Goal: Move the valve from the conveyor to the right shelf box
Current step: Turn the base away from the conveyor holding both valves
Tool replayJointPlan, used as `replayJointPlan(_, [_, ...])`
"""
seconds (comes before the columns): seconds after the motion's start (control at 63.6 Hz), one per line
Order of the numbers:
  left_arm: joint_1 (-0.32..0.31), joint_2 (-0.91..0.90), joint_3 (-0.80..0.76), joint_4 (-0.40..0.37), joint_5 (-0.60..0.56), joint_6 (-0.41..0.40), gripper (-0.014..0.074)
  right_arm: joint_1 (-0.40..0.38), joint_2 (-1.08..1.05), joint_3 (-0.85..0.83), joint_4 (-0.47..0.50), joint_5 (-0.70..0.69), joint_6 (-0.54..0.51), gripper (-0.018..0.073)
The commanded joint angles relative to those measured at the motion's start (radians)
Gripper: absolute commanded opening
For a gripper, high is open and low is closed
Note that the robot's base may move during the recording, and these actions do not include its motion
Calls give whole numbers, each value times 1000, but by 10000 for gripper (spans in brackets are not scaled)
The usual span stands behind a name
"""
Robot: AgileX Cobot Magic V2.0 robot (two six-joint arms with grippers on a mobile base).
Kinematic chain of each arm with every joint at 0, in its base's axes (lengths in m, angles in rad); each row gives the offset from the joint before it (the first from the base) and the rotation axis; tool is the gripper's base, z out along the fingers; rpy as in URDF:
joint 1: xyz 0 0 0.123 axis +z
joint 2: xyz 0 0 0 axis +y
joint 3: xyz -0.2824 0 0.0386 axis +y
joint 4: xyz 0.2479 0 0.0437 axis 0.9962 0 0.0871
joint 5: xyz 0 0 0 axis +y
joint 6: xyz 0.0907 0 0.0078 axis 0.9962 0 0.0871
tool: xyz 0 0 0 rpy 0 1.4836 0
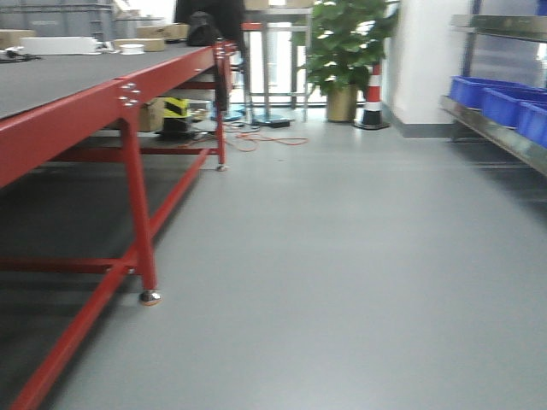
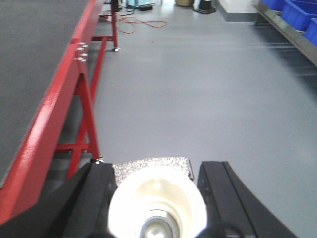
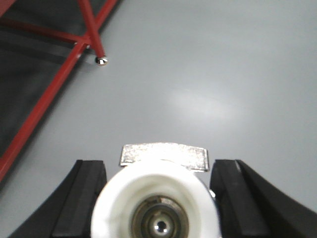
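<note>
The conveyor (image 1: 68, 73) is a dark grey belt on a red frame at the left; it also shows in the left wrist view (image 2: 29, 59). The right shelf (image 1: 491, 132) holds blue boxes (image 1: 500, 98), also seen in the left wrist view (image 2: 297, 10). My left gripper (image 2: 157, 167) is shut on a white round valve (image 2: 157, 198) with a speckled metal plate, held above the floor. My right gripper (image 3: 157, 166) is shut on a second white valve (image 3: 153, 193) with a metal plate, also above the grey floor. Neither gripper shows in the front view.
A red conveyor leg with a metal foot (image 1: 149, 295) stands at the left, also in the right wrist view (image 3: 101, 60). A potted plant (image 1: 342, 51), a striped cone (image 1: 373, 98) and an orange cable (image 1: 273, 141) lie ahead. Cartons (image 1: 154, 38) sit at the belt's far end.
</note>
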Motion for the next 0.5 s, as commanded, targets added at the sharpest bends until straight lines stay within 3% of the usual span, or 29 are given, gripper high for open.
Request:
replayJointPlan(0.0, [-6,-11,-5,-10,-57,-7,-111,-2,-16,-20,-6,-58,2,-163])
replayJointPlan(0.487, [-6,-11,-5,-10,-57,-7,-111,-2,-16,-20,-6,-58,2,-163])
